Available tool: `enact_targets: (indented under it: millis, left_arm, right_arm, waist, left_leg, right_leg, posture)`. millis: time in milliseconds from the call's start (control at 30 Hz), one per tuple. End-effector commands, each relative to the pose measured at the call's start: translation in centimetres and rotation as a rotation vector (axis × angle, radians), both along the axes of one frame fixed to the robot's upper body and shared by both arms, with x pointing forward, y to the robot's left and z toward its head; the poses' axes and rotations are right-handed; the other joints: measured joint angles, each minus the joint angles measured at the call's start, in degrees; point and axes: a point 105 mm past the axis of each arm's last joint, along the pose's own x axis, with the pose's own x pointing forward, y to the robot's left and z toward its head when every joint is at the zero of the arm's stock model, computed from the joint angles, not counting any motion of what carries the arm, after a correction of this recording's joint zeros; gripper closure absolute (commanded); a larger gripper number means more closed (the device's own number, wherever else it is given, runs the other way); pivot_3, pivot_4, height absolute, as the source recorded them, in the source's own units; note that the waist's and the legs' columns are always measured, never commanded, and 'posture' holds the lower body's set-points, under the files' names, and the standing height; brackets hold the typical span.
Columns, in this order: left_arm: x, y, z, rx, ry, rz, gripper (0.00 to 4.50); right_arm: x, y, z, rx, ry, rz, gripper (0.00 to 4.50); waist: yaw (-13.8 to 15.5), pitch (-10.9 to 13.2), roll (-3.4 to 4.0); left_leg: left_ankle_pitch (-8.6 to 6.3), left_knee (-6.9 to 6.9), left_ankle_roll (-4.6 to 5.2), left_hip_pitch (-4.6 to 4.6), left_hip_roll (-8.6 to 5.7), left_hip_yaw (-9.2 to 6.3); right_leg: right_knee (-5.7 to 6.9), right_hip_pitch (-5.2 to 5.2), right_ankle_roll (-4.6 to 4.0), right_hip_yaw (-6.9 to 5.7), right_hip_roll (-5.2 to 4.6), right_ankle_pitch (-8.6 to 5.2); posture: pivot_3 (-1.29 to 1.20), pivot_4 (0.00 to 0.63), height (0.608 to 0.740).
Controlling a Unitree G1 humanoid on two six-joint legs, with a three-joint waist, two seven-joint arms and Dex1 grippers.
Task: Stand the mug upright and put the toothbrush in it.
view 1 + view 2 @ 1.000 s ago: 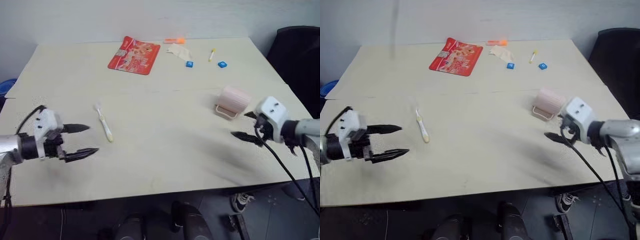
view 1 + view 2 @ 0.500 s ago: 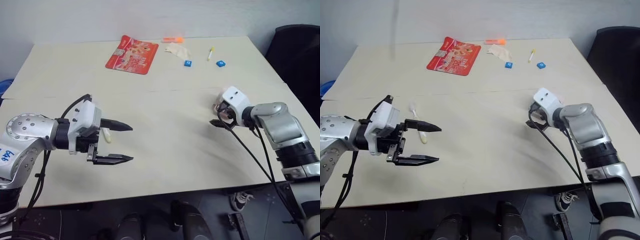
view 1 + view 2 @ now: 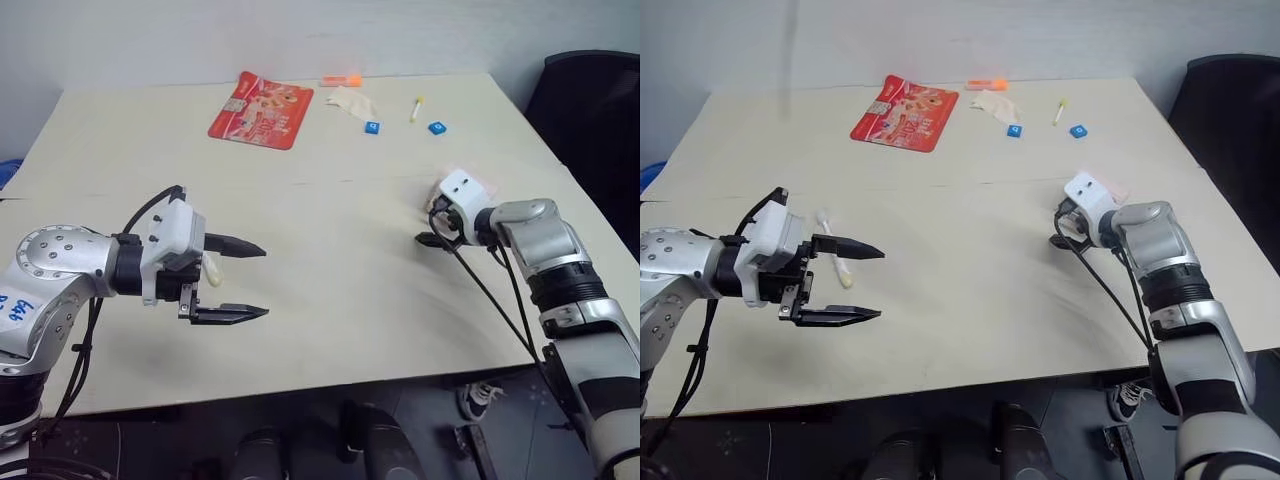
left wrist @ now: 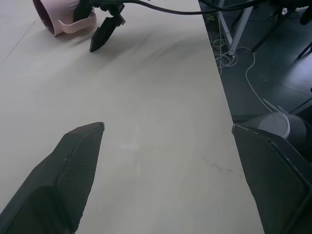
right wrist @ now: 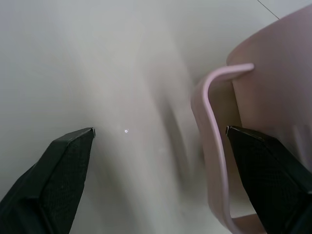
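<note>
The mug (image 5: 265, 122) lies on its side at the right of the surface (image 3: 330, 260), its handle (image 5: 214, 146) between the spread fingers of my right claw (image 5: 161, 141), which grasps nothing yet. My worry is that one finger may sit on the handle loop and not on the wall; if I close there, I expect the mug to roll or swing instead of standing up, and it isn't far from the right edge. From the head camera my own wrist covers most of the mug (image 3: 470, 180), so I can't judge which way its mouth faces.

The toothbrush (image 3: 833, 262) lies at the left, partly behind my left claw (image 3: 240, 280), which hangs released well above the surface; I could knock the brush by dropping carelessly. Its handle end is visible.
</note>
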Motion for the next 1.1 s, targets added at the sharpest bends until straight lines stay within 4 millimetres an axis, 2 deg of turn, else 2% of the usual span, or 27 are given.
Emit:
enact_targets:
  millis: [33, 400, 433, 567, 600, 667, 833, 967, 1100]
  left_arm:
    - [-0.03, 0.34, 1.10, 0.001, -0.060, 0.014, 0.01]
    - [0.38, 0.39, 1.43, -0.006, -0.082, 0.024, 0.01]
    - [0.39, 0.39, 1.47, -0.007, -0.084, 0.025, 0.01]
    - [0.45, 0.53, 1.49, -0.006, -0.087, 0.033, 0.01]
    - [0.46, 0.57, 1.50, -0.006, -0.088, 0.035, 0.01]
    - [0.47, 0.59, 1.55, -0.006, -0.091, 0.037, 0.01]
    - [0.53, 0.58, 1.65, -0.010, -0.096, 0.043, 0.01]
    - [0.57, 0.52, 1.77, -0.012, -0.100, 0.045, 0.00]
    - [0.59, 0.44, 2.03, -0.016, -0.105, 0.046, 0.00]
  right_arm:
    - [0.41, 0.51, 0.63, 0.010, -0.034, 0.012, 0.00]
    - [0.47, 0.96, 0.32, -0.014, -0.023, 0.046, 0.00]
    - [0.47, 1.08, 0.29, -0.015, -0.022, 0.050, 0.00]
    - [0.63, 1.21, 0.40, 0.003, -0.030, 0.042, 0.00]
    - [0.66, 1.20, 0.41, 0.005, -0.031, 0.040, 0.00]
    - [0.74, 1.05, 0.43, 0.009, -0.030, 0.029, 0.00]
    - [0.85, 0.77, 0.35, 0.020, -0.024, 0.018, 0.00]
    - [0.88, 0.65, 0.08, 0.032, -0.012, 0.012, 0.86]
    - [0.95, 0.44, -0.29, 0.024, -0.004, 0.001, 2.33]
  waist:
    - [0.14, 0.00, 0.00]
    - [0.27, 0.02, 0.03]
    - [-0.14, 0.03, 0.05]
    - [-0.48, 0.04, 0.07]
    - [-0.05, 0.10, 0.16]
    - [0.61, 0.12, 0.19]
    - [1.24, 0.12, 0.20]
    - [1.29, 0.13, 0.22]
    - [1.37, 0.14, 0.23]
  left_leg:
    - [0.02, -0.01, 0.01, 0.01, -0.03, 0.03]
    - [-0.01, -0.13, -0.03, 0.19, 0.02, 0.21]
    - [0.00, -0.16, -0.03, 0.08, -0.07, -0.07]
    - [0.98, -0.92, 0.06, -0.07, -1.13, -2.24]
    - [1.13, -0.97, 0.03, 0.02, -1.21, -2.43]
    - [1.16, -0.94, -0.01, 0.05, -1.16, -2.29]
    - [1.10, -0.95, -0.07, 0.18, -1.00, -2.01]
    - [1.10, -0.95, -0.08, 0.17, -0.97, -1.90]
    - [1.09, -0.96, -0.07, 0.17, -0.98, -1.87]
  right_leg:
    - [0.02, 0.01, 0.00, 0.05, 0.02, 0.00]
    - [0.00, 0.05, -0.04, 0.27, 0.00, -0.02]
    - [-0.04, 0.24, -0.03, 0.06, -0.23, -0.02]
    - [-0.51, 1.23, 0.08, -2.13, -1.54, -0.08]
    - [-0.50, 1.27, 0.09, -2.30, -1.56, -0.09]
    - [-0.56, 1.25, 0.09, -1.92, -1.10, -0.09]
    - [-0.55, 1.19, 0.08, -1.59, -0.95, -0.09]
    - [-0.54, 1.13, 0.08, -1.52, -0.92, -0.09]
    - [-0.54, 1.11, 0.07, -1.50, -0.92, -0.09]
  posture:
    - [0.00, 0.150, 0.740]
    - [0.00, 0.150, 0.740]
    - [0.00, 0.150, 0.740]
    - [0.00, 0.150, 0.740]
    - [0.00, 0.150, 0.740]
    - [0.00, 0.150, 0.740]
    - [0.00, 0.150, 0.740]
    - [0.00, 0.150, 0.740]
    - [0.00, 0.150, 0.740]
